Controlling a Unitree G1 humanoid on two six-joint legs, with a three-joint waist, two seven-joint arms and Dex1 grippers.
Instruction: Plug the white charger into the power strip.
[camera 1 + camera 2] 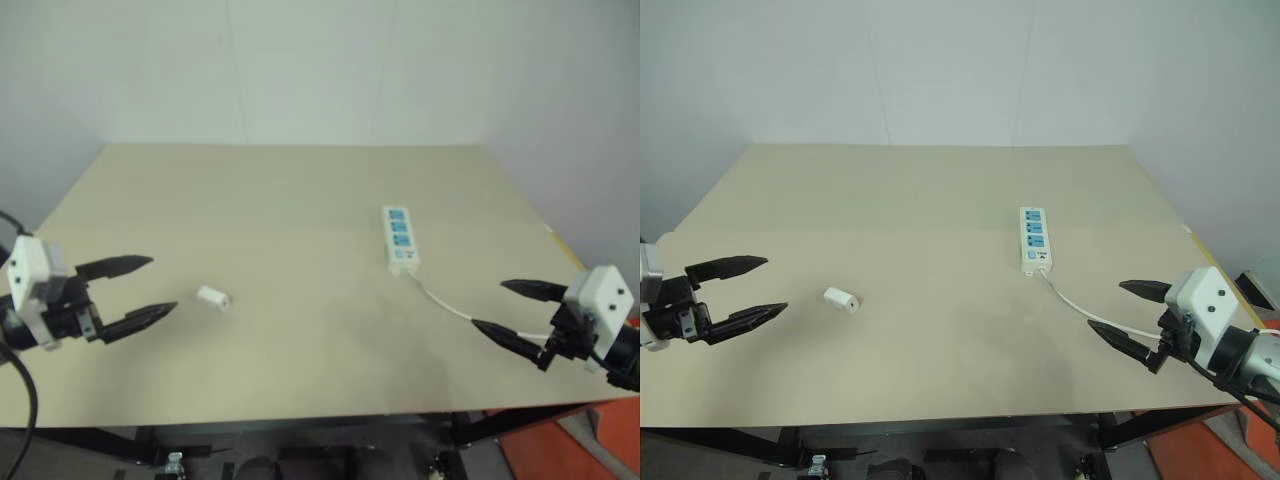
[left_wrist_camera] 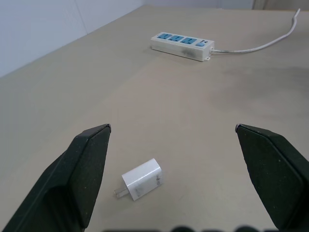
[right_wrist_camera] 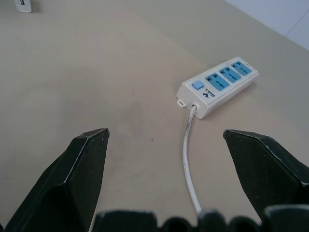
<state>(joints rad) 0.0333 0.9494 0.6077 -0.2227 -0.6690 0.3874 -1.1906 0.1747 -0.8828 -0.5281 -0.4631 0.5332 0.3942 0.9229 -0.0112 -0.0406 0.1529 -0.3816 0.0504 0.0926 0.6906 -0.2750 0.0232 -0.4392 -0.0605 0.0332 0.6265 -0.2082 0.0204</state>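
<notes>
From the head camera, a pale beige table (image 1: 300, 330) stands against a plain light wall (image 1: 320, 70), and the power strip (image 1: 400, 238) lies flat on it, right of centre, its long side running away from the robot and its three blue socket faces turned up. Its thin white cord (image 1: 447, 304) leaves the near end and curves across the tabletop toward the right gripper (image 1: 503, 309), which hovers over the near right part of the table with its two black fingers spread wide and nothing between them. The white charger (image 1: 213, 297) lies on its side on the left half of the table, well apart from the strip and unplugged. The left gripper (image 1: 148, 288) hangs just to the left of the charger, fingers also spread wide and empty, tips aimed toward it without touching. In the left wrist view, the charger sits on the bare tabletop between the two open fingertips (image 2: 91, 150), nearer one of them, with its metal prongs pointing out to one side; the strip shows beyond it, switch end toward the cord. In the right wrist view, the strip lies ahead of the open fingers (image 3: 89, 157), its blue switch next to the cord outlet, and the cord runs back between the fingers; whether it touches either of them is hard to say. A small white object at the far corner of that view is probably the charger.
</notes>
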